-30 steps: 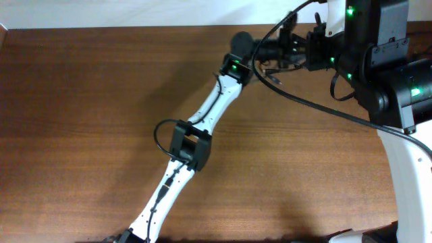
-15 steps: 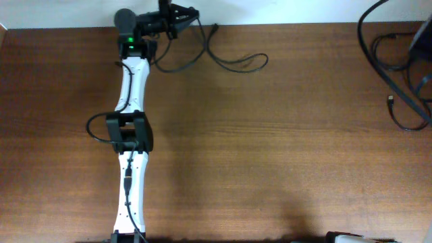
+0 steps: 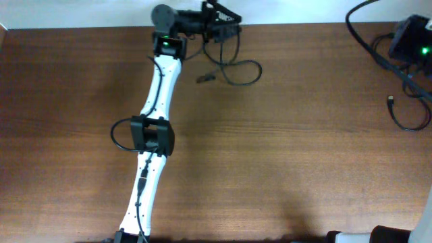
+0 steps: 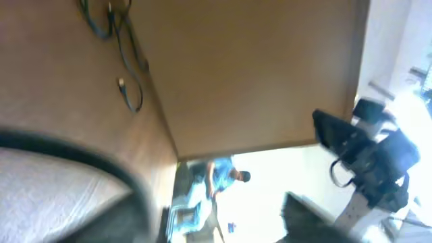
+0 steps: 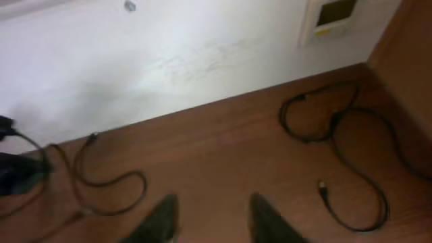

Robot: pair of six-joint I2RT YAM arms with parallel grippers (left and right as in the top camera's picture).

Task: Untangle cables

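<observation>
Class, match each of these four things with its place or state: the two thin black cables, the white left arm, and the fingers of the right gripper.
Things
1. Thin black cable with a loop
2. Thin black cable with a small plug
3. White left arm
4. Right gripper fingers

Places or states
A. Apart, nothing between them
B. By the table's right edge
C. Stretched from the near edge to the far edge
D. Far middle of the brown wooden table, beside the left gripper

Pairs: 1-D, 2-B, 3-C, 4-A
</observation>
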